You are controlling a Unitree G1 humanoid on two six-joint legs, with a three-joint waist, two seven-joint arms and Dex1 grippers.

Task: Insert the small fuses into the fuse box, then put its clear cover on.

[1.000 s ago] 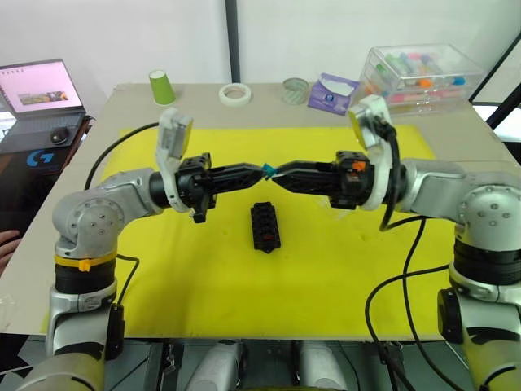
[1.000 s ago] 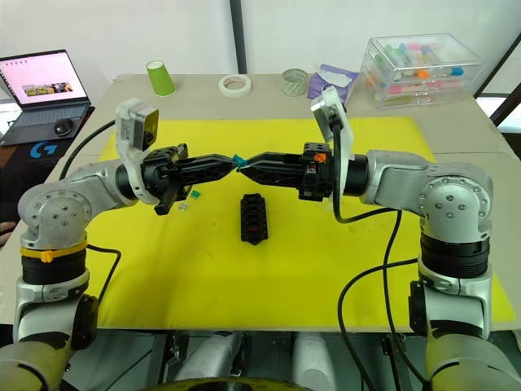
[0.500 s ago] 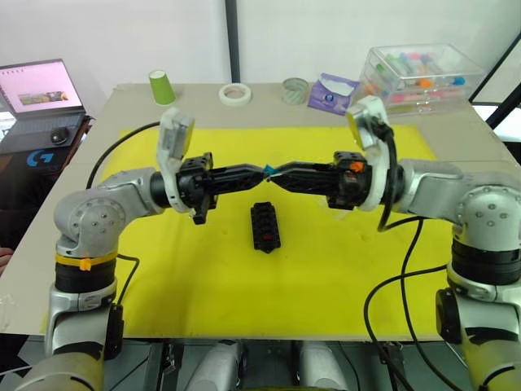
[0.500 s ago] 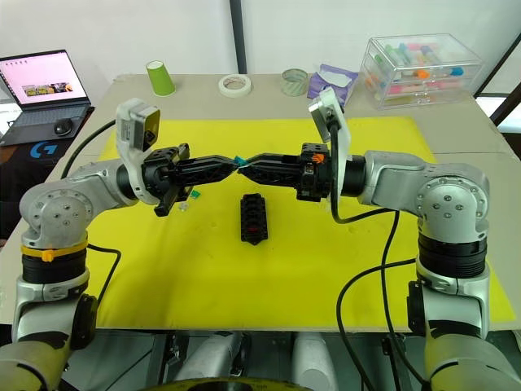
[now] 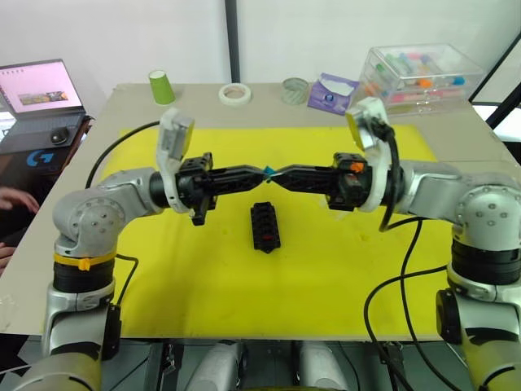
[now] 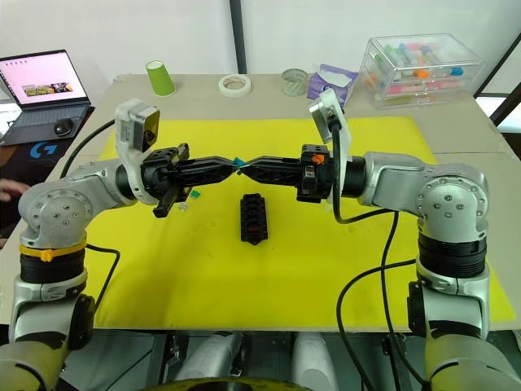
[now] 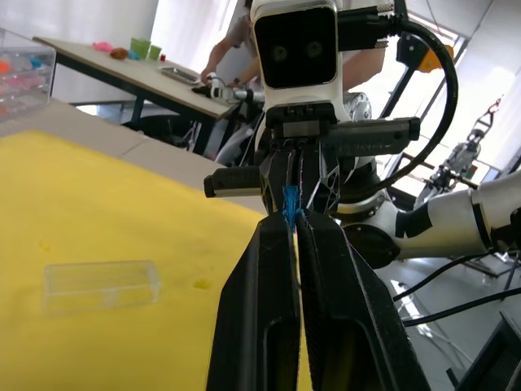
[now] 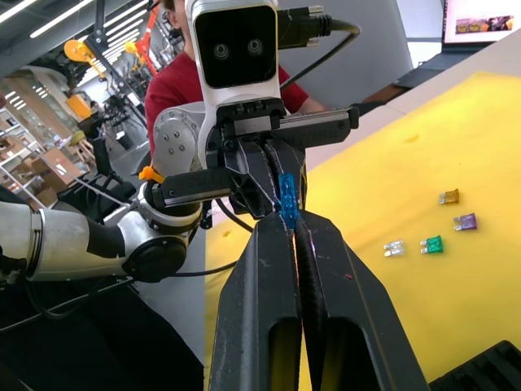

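Yellow mat [image 5: 244, 285] covers my counter [image 5: 128, 232] — fuse box [image 5: 264, 227] sits mid-frame. Above it my left hand [image 5: 262, 172] and right hand [image 5: 275, 173] meet tip to tip, both pinching one blue fuse [image 5: 268, 171]. Clear cover [image 7: 99, 285] lies on the mat; spare fuses [image 8: 434, 243] are scattered there too.

fuse box [image 5: 265, 227] at mat [image 5: 244, 293] centre; grippers meet tip to tip above it; storage case [image 5: 419, 75] at table's far right corner.
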